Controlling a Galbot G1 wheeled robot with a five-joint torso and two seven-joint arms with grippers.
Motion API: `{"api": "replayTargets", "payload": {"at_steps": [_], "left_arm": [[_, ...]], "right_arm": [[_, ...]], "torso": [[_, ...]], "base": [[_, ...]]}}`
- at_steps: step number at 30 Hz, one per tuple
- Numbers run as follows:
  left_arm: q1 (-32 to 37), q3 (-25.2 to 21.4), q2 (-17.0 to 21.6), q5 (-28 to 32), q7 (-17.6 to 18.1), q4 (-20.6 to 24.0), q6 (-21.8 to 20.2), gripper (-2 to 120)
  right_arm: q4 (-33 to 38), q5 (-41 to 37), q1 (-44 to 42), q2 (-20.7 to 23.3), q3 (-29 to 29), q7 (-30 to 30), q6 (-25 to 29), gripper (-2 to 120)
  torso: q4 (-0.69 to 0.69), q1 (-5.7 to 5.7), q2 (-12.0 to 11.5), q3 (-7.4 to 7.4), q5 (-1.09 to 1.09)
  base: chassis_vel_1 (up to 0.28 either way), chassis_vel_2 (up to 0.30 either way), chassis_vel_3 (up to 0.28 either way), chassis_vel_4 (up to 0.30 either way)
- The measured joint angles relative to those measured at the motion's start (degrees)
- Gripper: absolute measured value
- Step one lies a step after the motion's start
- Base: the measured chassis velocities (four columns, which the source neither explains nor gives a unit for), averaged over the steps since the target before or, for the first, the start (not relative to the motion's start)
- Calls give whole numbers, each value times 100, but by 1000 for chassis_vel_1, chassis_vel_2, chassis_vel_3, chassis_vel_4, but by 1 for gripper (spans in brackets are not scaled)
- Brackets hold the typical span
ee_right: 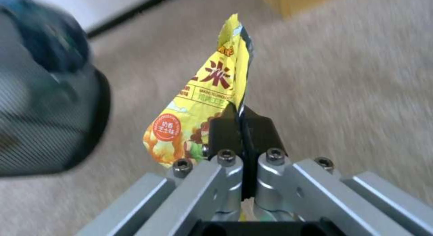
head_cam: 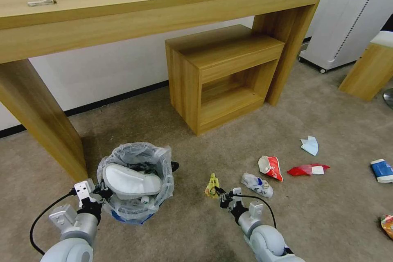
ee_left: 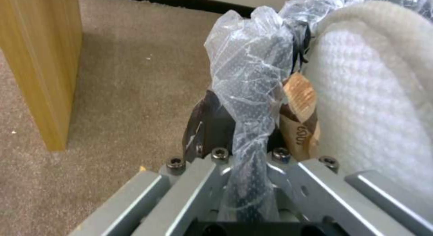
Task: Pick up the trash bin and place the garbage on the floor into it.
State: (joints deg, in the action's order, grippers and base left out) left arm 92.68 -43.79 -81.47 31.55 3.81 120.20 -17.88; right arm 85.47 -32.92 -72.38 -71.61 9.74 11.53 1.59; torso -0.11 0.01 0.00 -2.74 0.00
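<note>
1. Black mesh trash bin (head_cam: 135, 184), clear-bag lined, white slipper (head_cam: 131, 180) inside, on carpet beside bench leg (head_cam: 41, 118).
2. Left gripper (head_cam: 99, 190) fingers clamped on its bagged rim.
3. Right gripper (head_cam: 221, 196) fingers pinched shut on yellow wrapper (ee_right: 203, 107), near the bin.
4. Farther: scattered garbage (head_cam: 271, 167) on carpet.

Beige carpet (head_cam: 163, 123), white wall (head_cam: 102, 73), wooden desk (head_cam: 143, 4).

In the right wrist view the trash bin (ee_right: 45, 104) is a blur cut by the frame edge. At four o'clock on the floor, an orange scrap (head_cam: 387, 225) is cropped, and the white slipper (head_cam: 131, 180) hides the bin's contents
</note>
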Motion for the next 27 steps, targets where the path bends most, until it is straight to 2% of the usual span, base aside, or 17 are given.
{"api": "replayTargets", "payload": {"at_steps": [1, 3, 9, 16, 27], "left_arm": [[0, 0, 0, 0, 0, 0, 0, 1], [0, 34, 2, -34, -21, -14, 12, 1], [-1, 96, 3, -77, -38, -33, 17, 1], [35, 287, 25, -254, -110, -71, 44, 1], [83, 488, 45, -466, -181, -147, 58, 1]], "right_arm": [[0, 0, 0, 0, 0, 0, 0, 0], [52, -94, -3, 27, 22, 294, 347, 0], [175, -226, -9, 57, 20, 535, 638, 0], [896, -733, 4, 222, 74, 1346, 1103, 0], [1577, -1118, 99, 552, -65, 2052, 1311, 0]], "torso": [[0, 0, 0, 0, 0], [0, 0, 0, 0, 0], [0, 0, 0, 0, 0], [0, 0, 0, 0, 0], [0, 0, 0, 0, 0]], "base": [[0, 0, 0, 0], [0, 0, 0, 0], [0, 0, 0, 0], [0, 0, 0, 0], [0, 0, 0, 0]]}}
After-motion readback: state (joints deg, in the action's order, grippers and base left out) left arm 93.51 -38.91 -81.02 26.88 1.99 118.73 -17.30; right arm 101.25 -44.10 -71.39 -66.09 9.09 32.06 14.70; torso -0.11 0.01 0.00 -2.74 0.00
